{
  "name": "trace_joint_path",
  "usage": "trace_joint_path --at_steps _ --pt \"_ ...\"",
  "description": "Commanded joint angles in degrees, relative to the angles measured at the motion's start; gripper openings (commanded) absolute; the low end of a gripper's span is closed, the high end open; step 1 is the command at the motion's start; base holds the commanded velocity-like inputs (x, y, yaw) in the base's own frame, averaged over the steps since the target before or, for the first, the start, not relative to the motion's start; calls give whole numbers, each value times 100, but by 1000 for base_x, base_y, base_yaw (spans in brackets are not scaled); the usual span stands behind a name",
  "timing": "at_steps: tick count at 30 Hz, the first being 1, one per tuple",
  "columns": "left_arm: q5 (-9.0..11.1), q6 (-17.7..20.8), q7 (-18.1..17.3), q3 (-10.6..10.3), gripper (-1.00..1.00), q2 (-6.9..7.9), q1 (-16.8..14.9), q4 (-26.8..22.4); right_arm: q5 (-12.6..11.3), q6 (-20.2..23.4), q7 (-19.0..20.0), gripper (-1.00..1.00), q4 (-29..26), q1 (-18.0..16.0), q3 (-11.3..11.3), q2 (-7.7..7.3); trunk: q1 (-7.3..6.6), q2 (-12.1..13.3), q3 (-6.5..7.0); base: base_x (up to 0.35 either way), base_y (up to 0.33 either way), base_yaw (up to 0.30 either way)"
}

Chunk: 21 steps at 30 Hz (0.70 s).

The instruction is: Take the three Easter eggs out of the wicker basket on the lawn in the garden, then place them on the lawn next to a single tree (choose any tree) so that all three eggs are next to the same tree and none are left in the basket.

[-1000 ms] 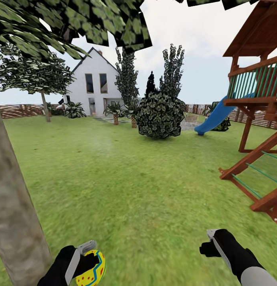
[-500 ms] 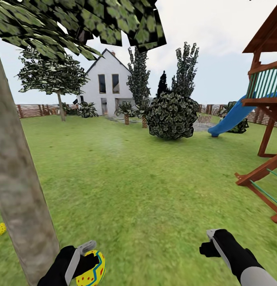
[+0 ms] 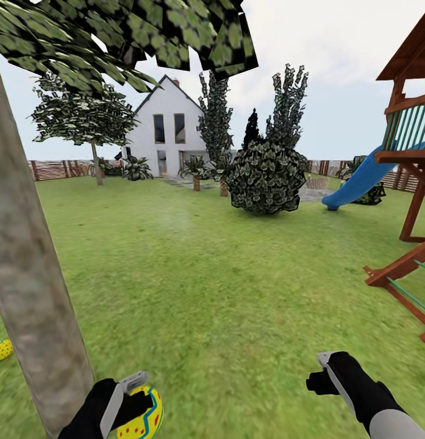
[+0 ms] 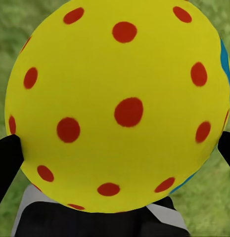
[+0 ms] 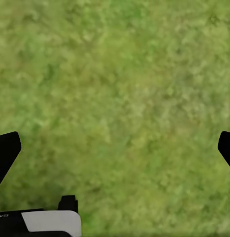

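Nearest, at the lower left of the head view: black left gripper clamped on a yellow Easter egg with red dots and a blue stripe, held above the grass. Seen along the left wrist, same red-dotted egg wedged between the two black fingertips, blue band just showing at one edge. At the lower right, black right gripper with a grey-sleeved forearm, nothing between its fingers; in the right wrist view, dark fingertips spread wide at both edges over blurry green lawn.

Just beside the left gripper, thick mottled grey-brown tree trunk rising from the patchy green grass, flat bright-green leaf clusters overhead. On the far side of the trunk at the left edge, lying on the grass close to its base, a second yellow egg with dark dots, partly cut off by the frame.

Further right, reddish-brown wooden play tower with green rails and a blue slide. Mid-distance, round dark-leaved bush with slim dark cypresses behind. Farthest back, white gabled house, a smaller thin-trunked tree, and a brown slatted fence.
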Motion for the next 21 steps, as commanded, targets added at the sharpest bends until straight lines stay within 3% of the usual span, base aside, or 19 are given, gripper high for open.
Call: trace_joint_path --at_steps 1,19,21 --pt "57 22 57 18 -100 -7 -3 7 27 25 33 100 -6 -1 25 -7 25 -47 -21 0 0 0" --pt "47 32 53 17 -100 33 -3 66 45 1 34 100 -6 -1 25 2 420 -769 -344 0 0 0" --pt "46 44 48 11 -100 34 -3 66 38 -198 51 100 -12 -1 17 -4 464 -849 -380 0 0 0"
